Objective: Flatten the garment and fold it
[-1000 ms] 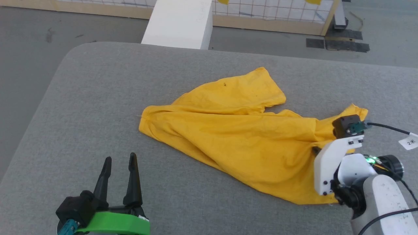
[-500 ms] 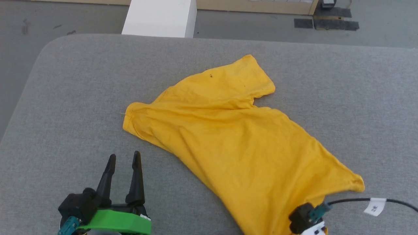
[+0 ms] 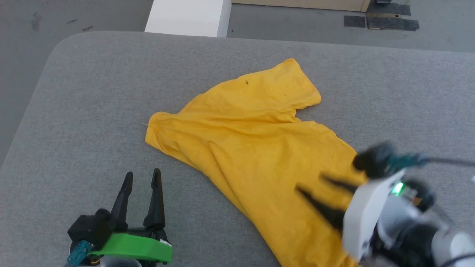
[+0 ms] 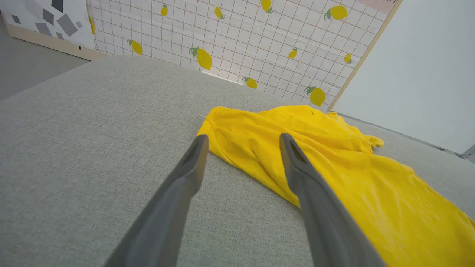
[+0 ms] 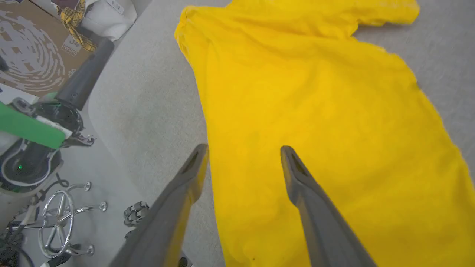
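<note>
I see my right gripper (image 3: 310, 183), fingers spread and empty, over the rumpled mustard-yellow cotton T-shirt (image 3: 256, 148) at 4 o'clock. My left gripper (image 3: 143, 172) is spread too, at 7 o'clock.

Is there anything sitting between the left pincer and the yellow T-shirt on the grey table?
Nothing visible does. The left pincer stands open over the grey fabric-covered table, and only bare table fabric lies between its fingertips and the near edge of the mustard-yellow cotton T-shirt.
</note>
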{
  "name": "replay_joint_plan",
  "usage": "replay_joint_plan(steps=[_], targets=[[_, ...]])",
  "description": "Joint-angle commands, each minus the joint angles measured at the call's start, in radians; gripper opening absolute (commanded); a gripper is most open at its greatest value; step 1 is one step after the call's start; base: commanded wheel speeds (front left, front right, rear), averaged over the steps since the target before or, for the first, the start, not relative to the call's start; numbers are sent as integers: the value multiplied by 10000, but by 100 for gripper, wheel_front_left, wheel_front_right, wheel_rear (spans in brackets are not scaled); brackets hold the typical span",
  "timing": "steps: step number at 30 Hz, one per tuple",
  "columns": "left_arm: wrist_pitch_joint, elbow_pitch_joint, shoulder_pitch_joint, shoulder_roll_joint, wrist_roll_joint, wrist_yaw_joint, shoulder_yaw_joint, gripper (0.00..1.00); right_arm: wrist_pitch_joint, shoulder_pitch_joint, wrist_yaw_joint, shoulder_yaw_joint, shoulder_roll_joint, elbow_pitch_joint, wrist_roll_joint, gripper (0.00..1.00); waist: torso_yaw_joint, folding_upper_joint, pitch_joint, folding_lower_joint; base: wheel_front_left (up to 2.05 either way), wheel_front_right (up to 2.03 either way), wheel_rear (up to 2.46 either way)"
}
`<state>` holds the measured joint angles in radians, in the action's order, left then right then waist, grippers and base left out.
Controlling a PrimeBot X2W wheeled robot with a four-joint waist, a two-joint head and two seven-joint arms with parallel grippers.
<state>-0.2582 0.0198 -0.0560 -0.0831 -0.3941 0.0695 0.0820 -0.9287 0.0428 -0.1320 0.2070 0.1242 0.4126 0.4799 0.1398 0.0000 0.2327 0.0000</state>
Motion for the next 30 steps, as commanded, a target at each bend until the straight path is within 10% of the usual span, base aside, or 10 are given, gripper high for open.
replay_joint_plan(steps=[1,12,23,24,26,30], targets=[[-36,-15,175,80,74,50,11,100,363,720,13,-185,246,18,-346,100,36,0,11,0,0,0,0],[-36,-51,458,152,278,168,44,100,1246,3560,13,283,1666,-4517,-1979,100,587,0,367,0,0,0,0],[-36,-252,572,210,325,304,77,100,2456,4815,13,1036,1546,-8214,-2264,100,1091,0,405,0,0,0,0],[-36,-264,572,218,324,306,66,100,2426,4856,13,1109,1514,-8466,-2202,82,1113,0,393,0,0,0,0],[-36,-286,566,230,325,310,51,100,2340,4935,13,1211,1516,-8838,-2125,0,1123,0,361,0,0,0,0],[-36,-340,458,248,361,312,37,100,2889,5149,13,1012,1516,-9149,-2062,0,966,0,170,0,0,0,0]])
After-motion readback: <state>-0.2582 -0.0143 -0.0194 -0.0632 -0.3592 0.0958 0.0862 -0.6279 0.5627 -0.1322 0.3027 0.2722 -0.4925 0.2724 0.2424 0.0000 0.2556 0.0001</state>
